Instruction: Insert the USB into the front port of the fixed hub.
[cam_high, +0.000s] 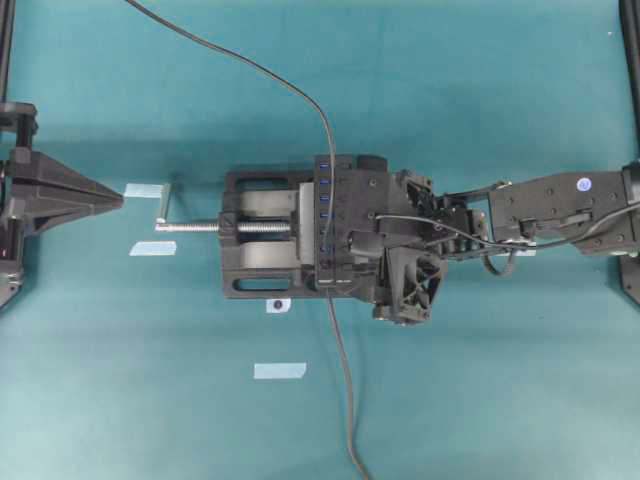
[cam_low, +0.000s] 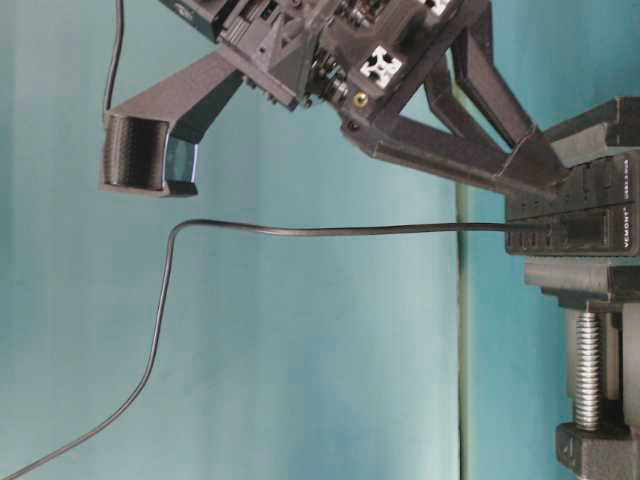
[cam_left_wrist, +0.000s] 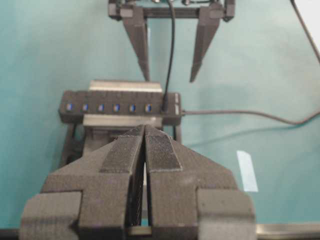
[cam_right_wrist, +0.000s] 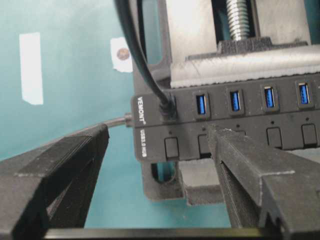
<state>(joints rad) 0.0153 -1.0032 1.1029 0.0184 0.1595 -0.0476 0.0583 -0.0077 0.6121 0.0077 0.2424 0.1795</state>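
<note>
At the table's middle the hub (cam_high: 328, 222) is seen clamped in a black vise (cam_high: 262, 235), a narrow black bar with a row of blue ports and small black buttons beside them; the USB (cam_right_wrist: 167, 106) is seated in the end port nearest the printed label, its thin dark cable (cam_right_wrist: 131, 47) rising straight from the plug and then trailing off across the teal table (cam_high: 450, 400); a second dark cable (cam_right_wrist: 116, 121) is seen leaving the hub's end face.

Over the hub the right gripper (cam_right_wrist: 157, 145) is held low, its jaws spread wide with nothing between them; one finger (cam_right_wrist: 60, 165) is set off the hub's end, over bare table, and the other (cam_right_wrist: 250, 165) lies over the button row; the plug is not touched by either. The right arm is stretched in from the right edge of the overhead view. The left gripper (cam_left_wrist: 144, 150) is kept well back at the left edge, pointed at the vise, its jaws pressed together and empty.

Open table is left on both long sides of the vise; the vise's silver screw (cam_high: 190, 226) and handle project toward the left gripper, with scraps of pale tape (cam_high: 280, 370) scattered nearby.
</note>
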